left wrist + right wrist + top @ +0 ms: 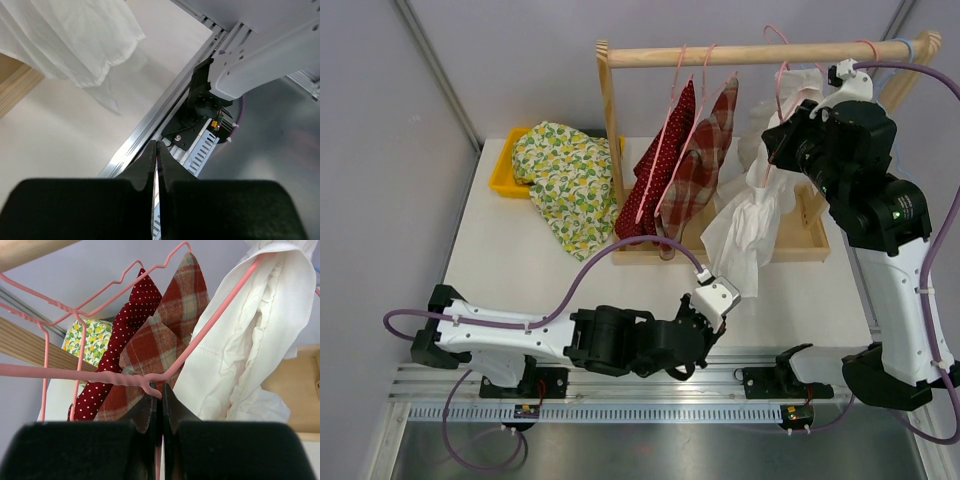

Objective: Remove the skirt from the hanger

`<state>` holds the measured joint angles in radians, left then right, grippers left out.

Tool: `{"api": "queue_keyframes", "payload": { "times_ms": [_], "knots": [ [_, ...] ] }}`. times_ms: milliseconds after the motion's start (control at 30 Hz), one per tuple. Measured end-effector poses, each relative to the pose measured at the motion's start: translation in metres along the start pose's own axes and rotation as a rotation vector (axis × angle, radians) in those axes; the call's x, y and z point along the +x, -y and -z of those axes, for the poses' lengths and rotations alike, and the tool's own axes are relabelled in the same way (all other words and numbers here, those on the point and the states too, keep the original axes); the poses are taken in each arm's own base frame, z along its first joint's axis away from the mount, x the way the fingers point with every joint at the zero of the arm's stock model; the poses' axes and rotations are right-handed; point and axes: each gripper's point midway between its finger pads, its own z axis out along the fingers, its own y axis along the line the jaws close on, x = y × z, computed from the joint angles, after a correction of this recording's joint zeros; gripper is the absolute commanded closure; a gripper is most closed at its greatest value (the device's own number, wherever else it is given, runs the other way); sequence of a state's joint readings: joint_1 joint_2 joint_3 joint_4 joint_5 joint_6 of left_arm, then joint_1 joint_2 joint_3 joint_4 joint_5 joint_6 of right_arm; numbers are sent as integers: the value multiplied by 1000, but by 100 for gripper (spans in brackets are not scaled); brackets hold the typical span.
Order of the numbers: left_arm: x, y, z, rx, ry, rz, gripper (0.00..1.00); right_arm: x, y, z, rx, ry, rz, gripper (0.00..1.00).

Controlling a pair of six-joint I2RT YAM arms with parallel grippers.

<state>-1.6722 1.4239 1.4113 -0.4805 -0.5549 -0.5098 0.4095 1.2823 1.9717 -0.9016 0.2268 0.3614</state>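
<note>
I judge the task is only in its beginning part. The white skirt (pixel 745 225) is not off yet: it hangs on the pink hanger (pixel 100 375) at the right end of the wooden rack (pixel 760 52), and its lower edge falls down to the table (pixel 520 260).

The right gripper (pixel 156 390) is up at the rack. In its wrist view the fingers are pressed together on the hanger wire, just beside the skirt's folded top.

The left gripper (pixel 717 292) is held well above the table, near the hem of the skirt. Its fingers (pixel 142 167) are pressed together, and I see no cloth between them; the skirt is apart from them in this view.

What is left, in my opinion: take the cloth with the left gripper and pull it free from the hanger while the right one holds the wire.
</note>
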Motion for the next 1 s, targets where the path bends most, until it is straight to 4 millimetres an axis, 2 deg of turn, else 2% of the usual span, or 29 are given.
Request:
{"api": "queue_keyframes", "payload": {
  "times_ms": [67, 100, 133, 167, 300, 567, 667, 767, 800, 833, 867, 1000],
  "knots": [
    [0, -6, -1, -27, 4, -5, 60, -3, -1, 2, -3, 7, -1, 100],
    [-1, -8, -1, -37, 8, -11, 19, -3, -1, 2, -4, 8, -2, 100],
    [-2, -10, -1, -48, 13, -18, 6, -3, -1, 2, -4, 9, -2, 100],
    [-2, -11, -1, -56, 17, -15, 1, -4, -1, 2, -4, 9, -2, 100],
    [-10, -18, 1, -83, 47, -40, 1, -4, -1, 2, -4, 10, -2, 100],
    [-44, -24, 7, -102, 148, -98, 1, -6, -2, 6, -11, 16, -5, 100],
    [-55, -27, 2, -104, 179, -93, 1, -7, -2, 9, -17, 20, -7, 100],
    [-68, -35, -11, -104, 213, -74, 2, -9, -3, 13, -22, 27, -9, 100],
    [-71, -38, -16, -108, 223, -69, 4, -9, -3, 14, -23, 29, -10, 100],
    [-74, -41, -23, -112, 235, -62, 10, -10, -3, 15, -23, 31, -10, 100],
    [-75, -43, -29, -115, 241, -59, 35, -11, -3, 16, -25, 33, -11, 100],
    [-70, -48, -55, -109, 234, -54, 83, -14, -3, 22, -27, 40, -12, 100]
  ]
}}
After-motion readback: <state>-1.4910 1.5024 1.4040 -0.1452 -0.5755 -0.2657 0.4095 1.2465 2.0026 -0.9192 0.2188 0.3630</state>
